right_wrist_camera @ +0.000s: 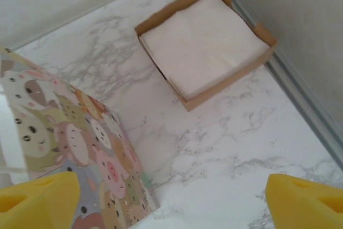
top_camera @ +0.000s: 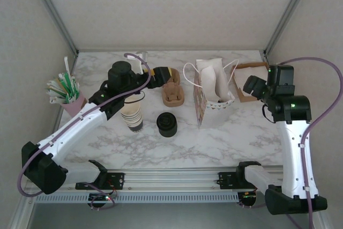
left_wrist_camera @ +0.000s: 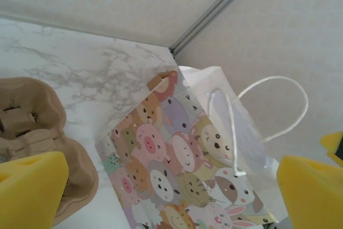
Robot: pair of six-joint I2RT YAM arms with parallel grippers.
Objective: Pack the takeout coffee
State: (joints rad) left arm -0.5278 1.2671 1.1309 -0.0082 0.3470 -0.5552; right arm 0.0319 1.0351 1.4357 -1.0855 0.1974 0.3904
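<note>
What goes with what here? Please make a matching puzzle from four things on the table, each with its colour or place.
1 paper bag
2 napkins
3 stack of lids
4 cup carrier

a black, in front of the carrier
b white, farthest right
c printed with cartoon animals
d brown, just left of the bag

Pairs: 1-c, 2-b, 3-a, 4-d

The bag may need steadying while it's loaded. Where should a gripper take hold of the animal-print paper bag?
Probably the top rim of one wall of the animal-print paper bag, coming down from above, one finger inside the mouth and one outside. The bag stands upright with its mouth open upward, and the thin wall suits a pinch. The white cord handles are limp loops, harder to catch.
</note>
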